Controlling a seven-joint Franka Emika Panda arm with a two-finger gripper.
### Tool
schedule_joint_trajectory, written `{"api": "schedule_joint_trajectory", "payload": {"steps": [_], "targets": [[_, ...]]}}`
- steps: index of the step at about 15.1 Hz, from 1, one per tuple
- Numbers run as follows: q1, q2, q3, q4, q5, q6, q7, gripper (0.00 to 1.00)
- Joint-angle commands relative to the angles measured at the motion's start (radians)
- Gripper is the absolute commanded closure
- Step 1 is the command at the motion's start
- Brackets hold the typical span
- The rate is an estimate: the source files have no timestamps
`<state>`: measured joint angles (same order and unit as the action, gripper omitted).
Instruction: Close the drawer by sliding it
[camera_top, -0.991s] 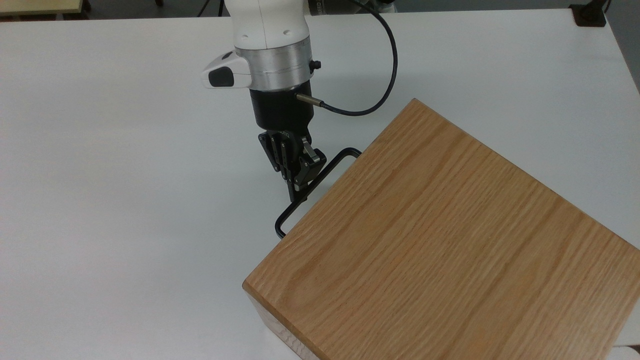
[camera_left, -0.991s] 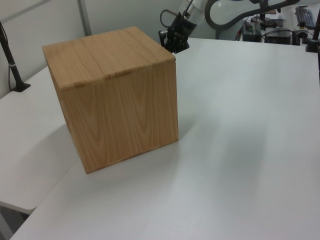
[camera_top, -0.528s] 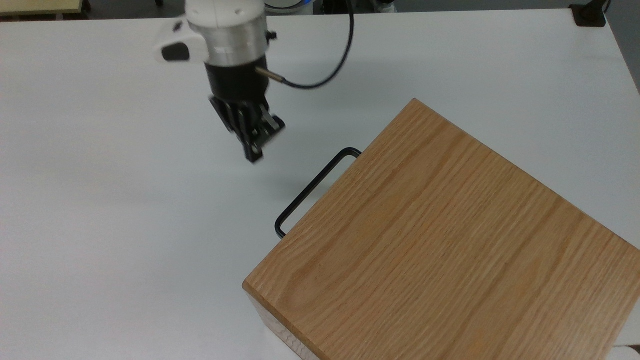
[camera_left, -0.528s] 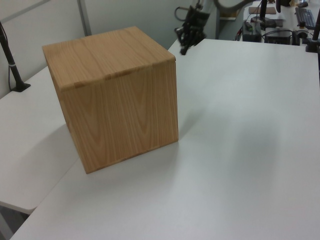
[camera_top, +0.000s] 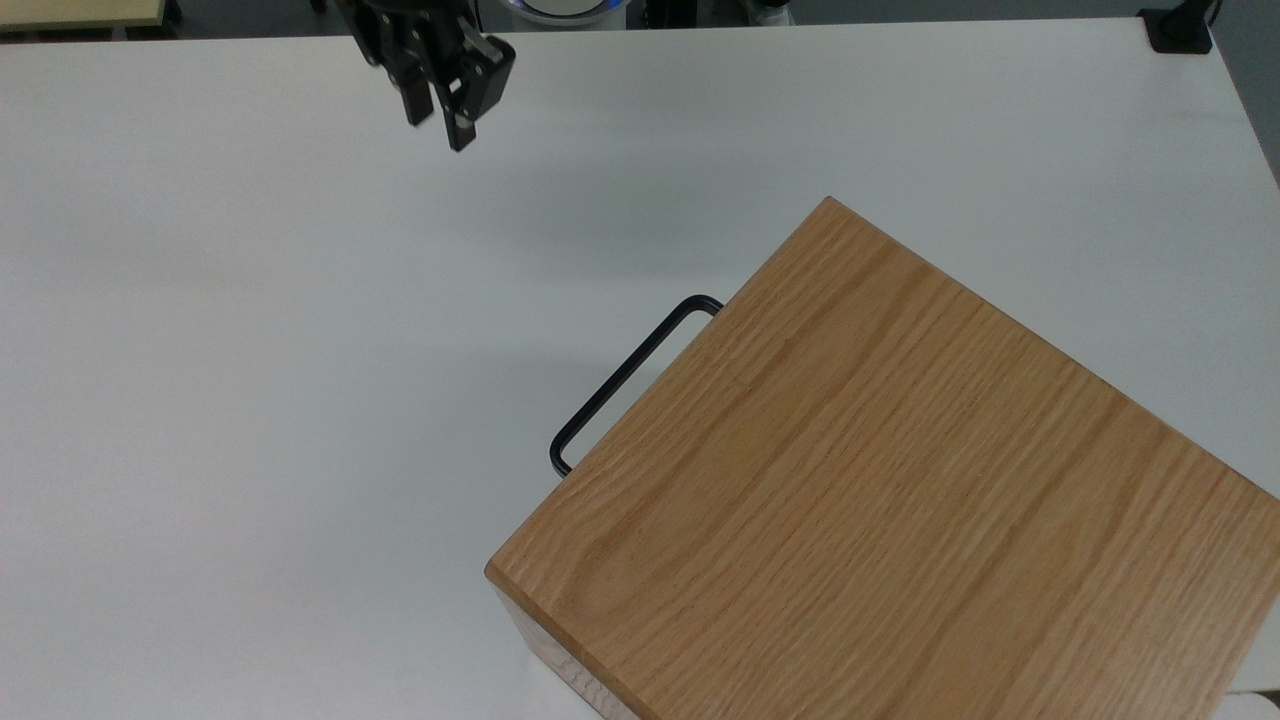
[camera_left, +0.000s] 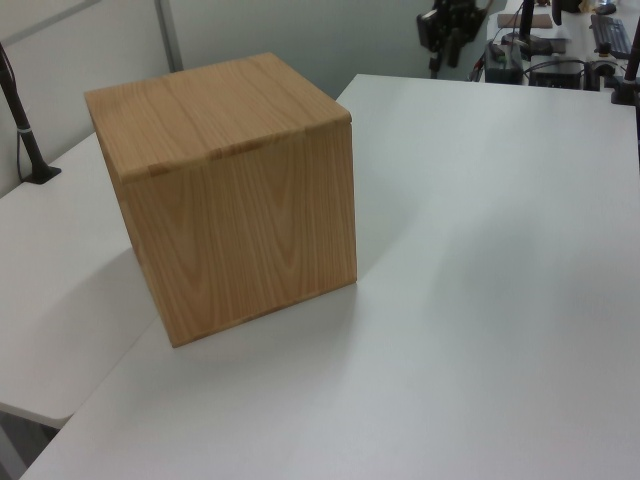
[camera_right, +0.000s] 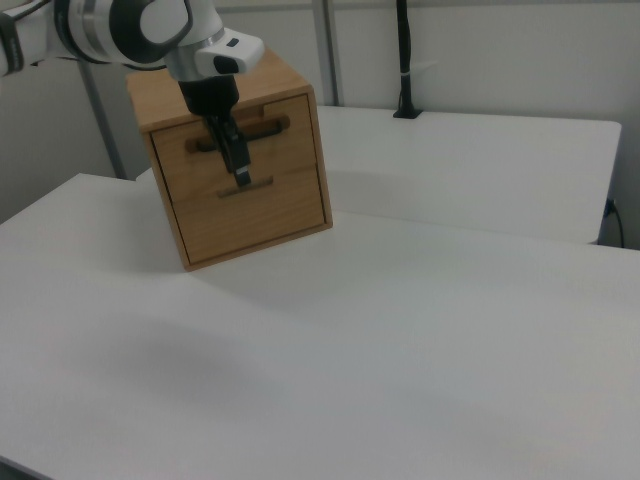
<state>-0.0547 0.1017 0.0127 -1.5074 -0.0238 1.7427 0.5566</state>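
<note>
The white table (camera_top: 250, 400) is taking up most of the room here, and the big oak box (camera_top: 880, 480) is sitting on it towards the top view's lower right, its grained top hiding nearly everything beneath. In the right view the box is showing its front, and the drawer (camera_right: 290, 140) is lying in the upper half of that face, its flat wooden panel looking flush with the box, so I am judging it to be pushed home or very nearly so. From above, the thin black U-shaped handle (camera_top: 625, 375) is sticking out just past the box's edge. The gripper (camera_top: 438, 132) is hanging well apart from it, up near the top view's upper left, its two black fingers (camera_top: 460, 135) standing slightly parted and holding nothing. To my eye the drawer is looking light and rigid, a wooden tray that should be running freely in and out, while the box around it is looking heavy enough to be staying put under a push. If any travel is remaining, pressing flat on the front panel beside the handle is seeming the safest contact. The handle bar itself is looking stiff but narrow and smooth, so a pinch there is risking a slip.
</note>
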Motion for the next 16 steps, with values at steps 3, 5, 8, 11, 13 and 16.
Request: {"api": "schedule_joint_trajectory", "payload": {"steps": [3,5,8,11,13,16], "targets": [[-0.005,-0.123,0.0,-0.142,-0.012,-0.009,-0.194,0.0],[-0.031,-0.122,0.0,-0.139,-0.018,-0.003,-0.347,0.0],[-0.054,-0.12,0.0,-0.135,-0.005,0.0,-0.504,0.0],[-0.056,-0.116,-0.002,-0.134,-0.008,0.005,-0.555,0.0],[-0.054,-0.116,-0.002,-0.138,-0.008,0.003,-0.595,0.0],[-0.054,-0.115,-0.002,-0.135,-0.004,0.001,-0.59,0.0]]}}
